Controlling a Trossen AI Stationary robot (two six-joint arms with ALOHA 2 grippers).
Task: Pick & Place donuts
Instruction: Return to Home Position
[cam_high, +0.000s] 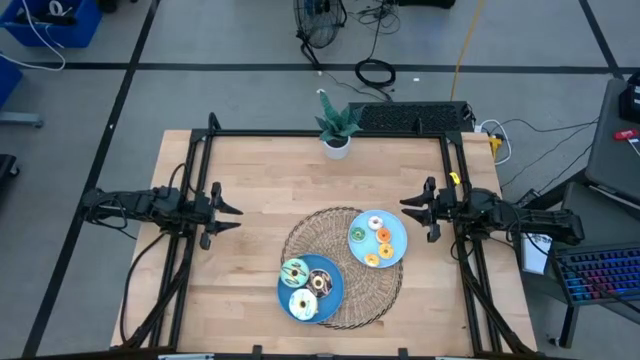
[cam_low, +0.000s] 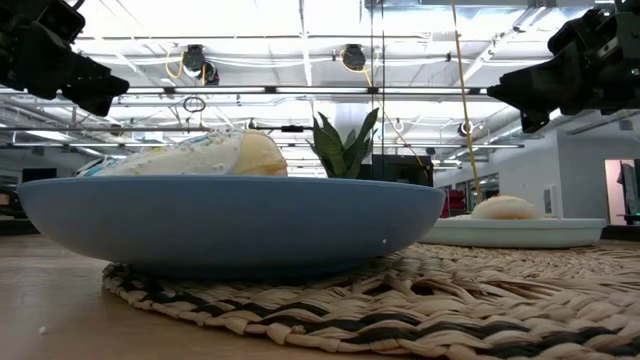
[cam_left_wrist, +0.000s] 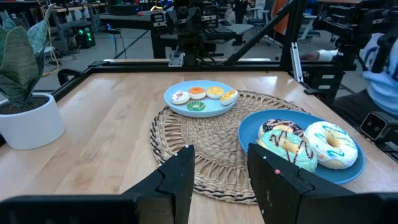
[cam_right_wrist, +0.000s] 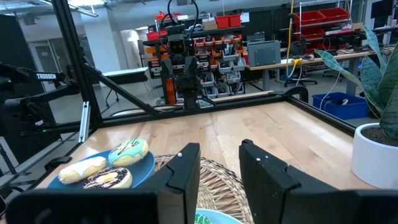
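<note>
Three larger donuts, teal (cam_high: 294, 271), chocolate-brown (cam_high: 322, 282) and cream (cam_high: 303, 303), lie on a dark blue plate (cam_high: 333, 297). Several tiny donuts, among them green (cam_high: 358, 234), orange (cam_high: 385, 236) and yellow (cam_high: 371, 260), lie on a light blue plate (cam_high: 399, 232). Both plates rest on a round woven mat (cam_high: 300, 237). My left gripper (cam_high: 236, 217) hovers open over the table's left side, pointing at the mat; its wrist view shows both plates past the gripper (cam_left_wrist: 221, 180). My right gripper (cam_high: 406, 210) hovers open just right of the light plate; in its wrist view (cam_right_wrist: 221, 168) the dark plate (cam_right_wrist: 146, 167) shows.
A potted plant (cam_high: 336, 128) in a white pot stands at the middle of the far edge. Black frame rails (cam_high: 190, 190) run along the table's left, right and far sides. Bare wood lies between the mat and the plant. A person sits beyond the table (cam_left_wrist: 379, 56).
</note>
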